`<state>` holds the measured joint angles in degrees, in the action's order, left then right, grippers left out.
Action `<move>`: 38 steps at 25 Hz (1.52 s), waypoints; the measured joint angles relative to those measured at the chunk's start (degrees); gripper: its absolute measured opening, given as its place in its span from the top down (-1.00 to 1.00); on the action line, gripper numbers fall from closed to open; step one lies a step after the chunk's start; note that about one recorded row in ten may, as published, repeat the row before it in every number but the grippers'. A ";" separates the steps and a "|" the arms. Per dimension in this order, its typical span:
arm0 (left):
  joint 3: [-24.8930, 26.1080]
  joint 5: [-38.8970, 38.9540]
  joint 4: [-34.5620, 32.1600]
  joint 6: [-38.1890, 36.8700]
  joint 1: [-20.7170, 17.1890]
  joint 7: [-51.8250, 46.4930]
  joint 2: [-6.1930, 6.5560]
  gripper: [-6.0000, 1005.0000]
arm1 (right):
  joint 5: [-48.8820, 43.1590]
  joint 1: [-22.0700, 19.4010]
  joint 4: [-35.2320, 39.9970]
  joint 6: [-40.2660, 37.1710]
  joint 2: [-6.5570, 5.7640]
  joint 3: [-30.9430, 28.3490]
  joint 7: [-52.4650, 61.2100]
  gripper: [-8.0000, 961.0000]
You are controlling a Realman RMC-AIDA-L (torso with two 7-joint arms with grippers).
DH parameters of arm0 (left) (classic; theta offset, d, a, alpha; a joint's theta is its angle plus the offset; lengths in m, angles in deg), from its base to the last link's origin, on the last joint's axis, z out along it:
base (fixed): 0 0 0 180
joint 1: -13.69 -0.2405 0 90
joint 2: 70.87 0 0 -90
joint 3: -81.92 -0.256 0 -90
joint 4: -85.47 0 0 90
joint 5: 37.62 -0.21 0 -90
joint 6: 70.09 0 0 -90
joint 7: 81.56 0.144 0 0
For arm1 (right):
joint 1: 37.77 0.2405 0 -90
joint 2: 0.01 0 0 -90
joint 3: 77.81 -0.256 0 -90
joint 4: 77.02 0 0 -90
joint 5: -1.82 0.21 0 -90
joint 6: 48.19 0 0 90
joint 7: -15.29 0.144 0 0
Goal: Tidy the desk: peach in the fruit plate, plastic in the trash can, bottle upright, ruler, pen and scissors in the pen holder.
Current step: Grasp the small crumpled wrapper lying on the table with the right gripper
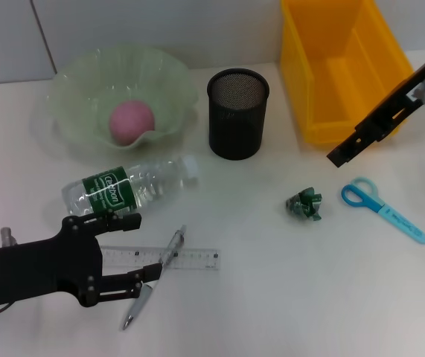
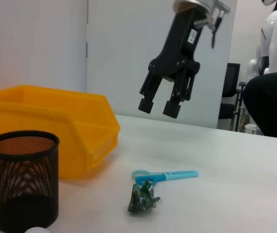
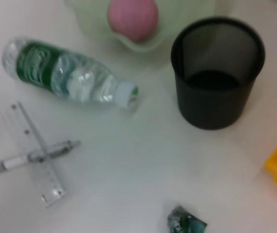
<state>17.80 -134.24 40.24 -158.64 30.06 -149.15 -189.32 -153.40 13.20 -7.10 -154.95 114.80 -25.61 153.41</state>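
We see the pink round peach (image 1: 131, 122) lying in the pale green wavy glass plate (image 1: 169, 82). The clear plastic bottle with a green label (image 1: 126, 187) lies on its side. Our left gripper (image 1: 136, 245) is spread apart over the see-through ruler (image 1: 186, 258) and silver pen (image 1: 155, 276). Our right gripper (image 2: 158, 106) hangs open above the blue scissors (image 1: 383, 209), near the crumpled green plastic (image 1: 304, 204) and yellow bin (image 1: 324, 52)

Pink peach (image 1: 131, 122) in green plate (image 1: 78, 74) upper left, bottle (image 1: 126, 186) lying below, pen (image 1: 154, 277) across ruler (image 1: 190, 259), crumpled plastic (image 1: 304, 204), blue scissors (image 1: 383, 210) right
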 joint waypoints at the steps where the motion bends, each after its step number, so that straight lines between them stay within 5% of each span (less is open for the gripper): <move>1: 0.01 0.01 0.08 0.06 -0.02 0.00 0.00 -0.62 | -0.92 0.86 -0.64 0.18 0.17 0.88 0.55 -0.72; 10: -0.15 0.50 0.77 0.39 0.12 0.74 -0.24 -0.62 | -5.50 4.22 -3.62 5.63 4.22 11.72 5.08 -0.72; 16: -0.59 0.56 1.25 1.15 0.23 3.21 -0.30 -0.62 | -5.62 4.88 -9.62 10.30 4.46 16.77 7.96 -0.72; 38: -1.18 0.65 2.76 1.56 0.97 5.90 -0.29 -0.62 | -6.05 6.24 -22.77 19.56 4.46 17.07 9.19 -0.72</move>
<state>16.62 -133.59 43.01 -157.08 31.03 -143.24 -189.61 -159.45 19.44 -29.87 -135.40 119.26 -8.54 162.60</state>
